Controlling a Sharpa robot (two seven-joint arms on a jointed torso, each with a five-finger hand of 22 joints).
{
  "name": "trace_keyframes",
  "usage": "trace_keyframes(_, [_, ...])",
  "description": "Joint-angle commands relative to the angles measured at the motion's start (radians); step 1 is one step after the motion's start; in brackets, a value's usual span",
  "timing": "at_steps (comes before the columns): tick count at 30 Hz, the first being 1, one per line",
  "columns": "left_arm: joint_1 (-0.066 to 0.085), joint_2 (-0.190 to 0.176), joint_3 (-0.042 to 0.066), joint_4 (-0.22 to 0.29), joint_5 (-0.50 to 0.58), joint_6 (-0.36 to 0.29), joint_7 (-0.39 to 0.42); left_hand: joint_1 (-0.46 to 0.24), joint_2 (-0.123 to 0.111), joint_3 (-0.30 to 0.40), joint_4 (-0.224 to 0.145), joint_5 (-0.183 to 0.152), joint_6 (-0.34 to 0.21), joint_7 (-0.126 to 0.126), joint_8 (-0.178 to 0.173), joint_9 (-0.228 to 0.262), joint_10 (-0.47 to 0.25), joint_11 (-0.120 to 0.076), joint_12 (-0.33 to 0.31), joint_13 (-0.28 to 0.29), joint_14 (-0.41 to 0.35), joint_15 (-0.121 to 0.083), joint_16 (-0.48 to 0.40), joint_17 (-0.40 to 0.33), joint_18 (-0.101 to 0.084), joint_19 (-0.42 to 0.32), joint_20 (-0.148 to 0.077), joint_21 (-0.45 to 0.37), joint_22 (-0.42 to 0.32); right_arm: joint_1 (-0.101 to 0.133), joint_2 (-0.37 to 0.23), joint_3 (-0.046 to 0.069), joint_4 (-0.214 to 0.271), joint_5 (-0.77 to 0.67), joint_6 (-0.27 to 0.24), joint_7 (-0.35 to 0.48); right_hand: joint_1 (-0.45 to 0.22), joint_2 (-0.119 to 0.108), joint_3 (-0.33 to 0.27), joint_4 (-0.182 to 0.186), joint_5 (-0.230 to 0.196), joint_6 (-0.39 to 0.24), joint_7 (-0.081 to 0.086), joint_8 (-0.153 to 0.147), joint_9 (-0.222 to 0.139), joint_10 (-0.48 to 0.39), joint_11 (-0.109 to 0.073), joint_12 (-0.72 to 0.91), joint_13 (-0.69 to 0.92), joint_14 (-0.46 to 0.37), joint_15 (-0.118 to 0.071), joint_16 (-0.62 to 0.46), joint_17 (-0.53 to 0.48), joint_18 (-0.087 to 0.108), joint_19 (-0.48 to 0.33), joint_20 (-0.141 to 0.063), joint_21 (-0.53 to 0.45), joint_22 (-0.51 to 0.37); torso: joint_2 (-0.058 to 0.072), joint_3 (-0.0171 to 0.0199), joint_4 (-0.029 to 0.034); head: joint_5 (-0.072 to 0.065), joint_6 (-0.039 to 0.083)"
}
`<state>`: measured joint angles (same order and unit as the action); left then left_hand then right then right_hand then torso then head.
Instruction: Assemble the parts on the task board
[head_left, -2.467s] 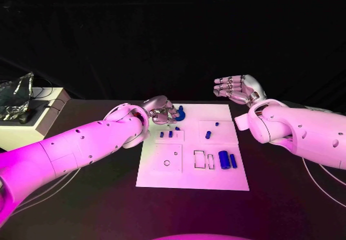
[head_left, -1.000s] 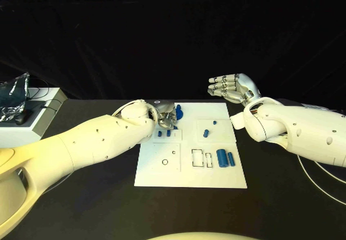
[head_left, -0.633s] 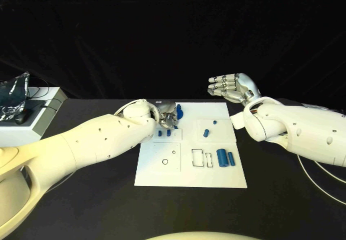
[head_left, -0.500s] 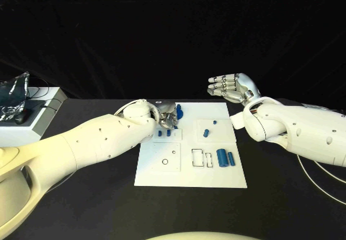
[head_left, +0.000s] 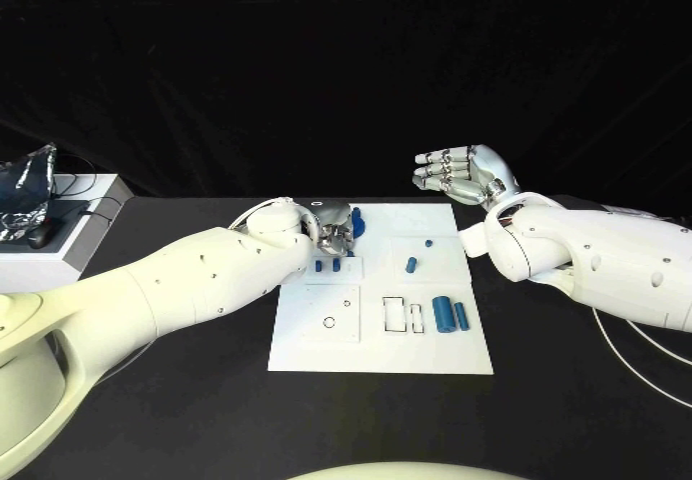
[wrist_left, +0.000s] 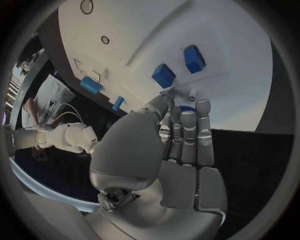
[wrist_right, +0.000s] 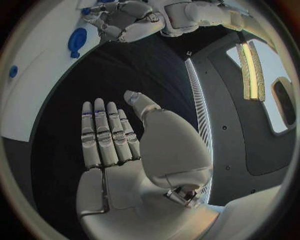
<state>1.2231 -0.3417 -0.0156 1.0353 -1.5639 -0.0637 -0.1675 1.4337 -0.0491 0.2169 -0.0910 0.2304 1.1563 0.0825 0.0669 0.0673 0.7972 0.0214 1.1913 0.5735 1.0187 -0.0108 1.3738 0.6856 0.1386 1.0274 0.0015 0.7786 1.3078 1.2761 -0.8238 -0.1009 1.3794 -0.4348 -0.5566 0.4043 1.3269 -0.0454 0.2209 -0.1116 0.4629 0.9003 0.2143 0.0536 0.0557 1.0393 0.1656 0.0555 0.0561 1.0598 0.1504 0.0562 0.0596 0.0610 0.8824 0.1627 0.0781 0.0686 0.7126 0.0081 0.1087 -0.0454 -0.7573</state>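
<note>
My left hand (head_left: 333, 226) sits over the upper left part of the task board (head_left: 382, 355) in the head view, at the board's far edge. Its fingers (wrist_left: 187, 131) are bent and close together, the tips just short of a small pale peg (wrist_left: 192, 93) that stands on the board beside two blue blocks (wrist_left: 178, 67). A sliver of blue (wrist_left: 185, 108) shows just beyond the fingertips; I cannot tell whether I am pinching it or only touching it, since my own fingers cover it.

From the head camera, a larger blue part (head_left: 356, 221) lies immediately right of this hand, partly behind it. The two short blue pieces (head_left: 327, 266) sit just below the hand in the frame, their long axes running up and down the picture. So the work lies directly ahead of and under my left fingertips, and I judge this hand is the one to act.

My right hand (head_left: 459, 172) hangs at the upper right of the frame, beyond the board's far right corner and well apart from every part. It holds nothing; the fingers (wrist_right: 106, 135) are side by side and the thumb is apart from them.

Lower on the board, two blue cylinders (head_left: 451, 313) lie side by side, lengthwise up the frame, next to outlined rectangular slots (head_left: 404, 314), with a small ring-shaped hole (head_left: 330, 322) to their left. What happens at my left fingertips stays hidden behind my palm in the head view.
</note>
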Motion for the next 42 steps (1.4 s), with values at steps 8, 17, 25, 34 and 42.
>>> trace_keyframes(8, [0.001, 0.007, -0.001, -0.018, 0.03, 0.004, 0.01, -0.003, 0.008, 0.008, -0.006, 0.001, -0.027, 0.006, -0.006, -0.002, 0.002, 0.005, -0.01, -0.002, 0.0, 0.0, -0.007, 0.002, 0.005, -0.008, 0.004, 0.003, 0.014, 0.001, -0.001, 0.0, 0.003, -0.008, 0.013, 0.008, -0.001, -0.009, -0.013, 0.0, 0.005, -0.005, -0.002, 0.003, 0.001, 0.001, 0.003, 0.003, 0.001, 0.004, 0.002, 0.004, 0.001, -0.016, 0.0, 0.004, -0.004, 0.0, -0.001, 0.0016, -0.0005, -0.004, -0.002])
trace_keyframes(17, [0.001, 0.012, -0.004, -0.025, 0.047, 0.005, 0.018, -0.008, -0.005, 0.011, -0.003, -0.001, -0.084, 0.006, -0.006, -0.003, -0.001, 0.006, -0.011, -0.005, -0.004, 0.002, -0.004, 0.003, 0.007, -0.012, 0.009, 0.003, 0.013, 0.001, -0.001, 0.0, 0.004, -0.008, 0.012, 0.007, -0.001, -0.009, -0.015, 0.0, 0.004, -0.007, -0.001, 0.003, 0.001, 0.0, 0.003, 0.003, 0.001, 0.003, 0.002, 0.005, 0.001, -0.016, -0.001, 0.005, -0.004, 0.0, -0.001, 0.0005, 0.0005, -0.006, -0.001])
trace_keyframes(25, [0.001, 0.011, -0.012, -0.022, 0.05, -0.011, 0.028, -0.007, -0.014, -0.001, 0.002, -0.003, -0.133, -0.004, -0.006, -0.004, 0.003, 0.002, -0.007, -0.005, -0.003, -0.001, -0.001, 0.003, 0.008, -0.01, 0.01, 0.003, 0.012, 0.002, -0.002, 0.0, 0.004, -0.008, 0.013, 0.007, -0.001, -0.009, -0.015, 0.0, 0.004, -0.007, -0.001, 0.003, 0.001, 0.0, 0.003, 0.003, 0.001, 0.003, 0.002, 0.005, 0.001, -0.016, -0.001, 0.005, -0.004, 0.0, -0.002, -0.0009, 0.0018, -0.007, -0.002])
trace_keyframes(34, [0.001, 0.008, -0.019, -0.013, 0.034, -0.005, 0.071, 0.013, -0.014, 0.012, -0.02, -0.002, -0.12, -0.006, -0.005, -0.004, 0.006, 0.001, -0.006, -0.006, -0.003, -0.002, 0.004, 0.006, 0.007, -0.011, 0.006, 0.012, 0.016, 0.002, -0.003, 0.0, 0.005, -0.008, 0.014, 0.006, -0.001, -0.009, -0.015, 0.0, 0.004, -0.007, -0.001, 0.003, 0.001, 0.0, 0.003, 0.003, 0.001, 0.003, 0.002, 0.005, 0.001, -0.016, -0.001, 0.005, -0.004, 0.0, -0.002, -0.0014, 0.0021, -0.008, -0.004])
trace_keyframes(42, [0.002, 0.007, -0.024, -0.014, 0.019, -0.002, 0.084, 0.008, -0.015, 0.036, -0.044, -0.002, -0.11, -0.007, -0.004, -0.003, 0.011, 0.0, -0.006, -0.004, -0.002, -0.003, 0.007, 0.01, 0.007, -0.015, 0.003, 0.027, 0.016, 0.002, -0.003, 0.0, 0.005, -0.008, 0.015, 0.005, 0.0, -0.006, -0.018, 0.001, 0.005, -0.006, -0.002, 0.003, 0.001, 0.001, 0.003, 0.003, 0.001, 0.004, 0.002, 0.005, 0.001, -0.016, -0.001, 0.005, -0.004, 0.0, -0.002, -0.0011, 0.001, -0.007, -0.003])
